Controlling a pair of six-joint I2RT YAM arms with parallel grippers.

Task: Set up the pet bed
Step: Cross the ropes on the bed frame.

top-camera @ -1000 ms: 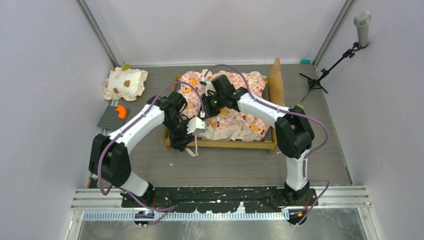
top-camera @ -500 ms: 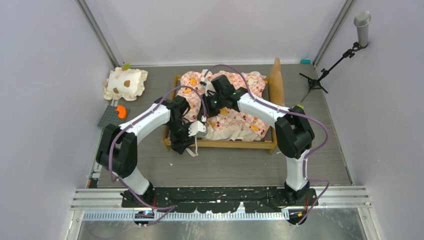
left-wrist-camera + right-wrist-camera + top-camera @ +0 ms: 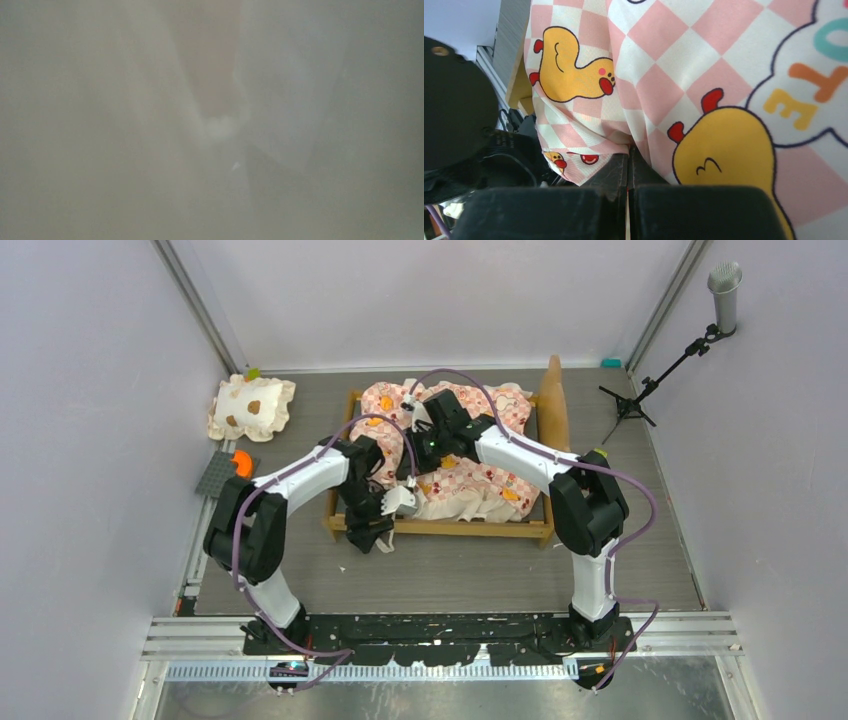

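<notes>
The pet bed (image 3: 440, 527) is a light-wood frame in the middle of the floor, with its headboard (image 3: 553, 400) at the right end. The pink checkered mattress (image 3: 480, 480) with orange animals lies crumpled inside it. My right gripper (image 3: 415, 455) is over the mattress's left part, shut on a fold of the checkered fabric (image 3: 589, 150), jaws together (image 3: 629, 165). My left gripper (image 3: 378, 518) points down at the bed's front left corner, among the cream ruffle. Cream cloth (image 3: 215, 125) fills the left wrist view as a blur, so its jaws are hidden.
A cream ruffled pillow (image 3: 250, 406) with brown spots lies at the back left. A grey plate with an orange piece (image 3: 238, 462) lies by the left wall. A microphone stand (image 3: 640, 390) is at the back right. Walls close in on three sides.
My left arm's elbow has swung right, toward the bed, while its gripper stayed at the front left corner. The right arm has barely moved.
</notes>
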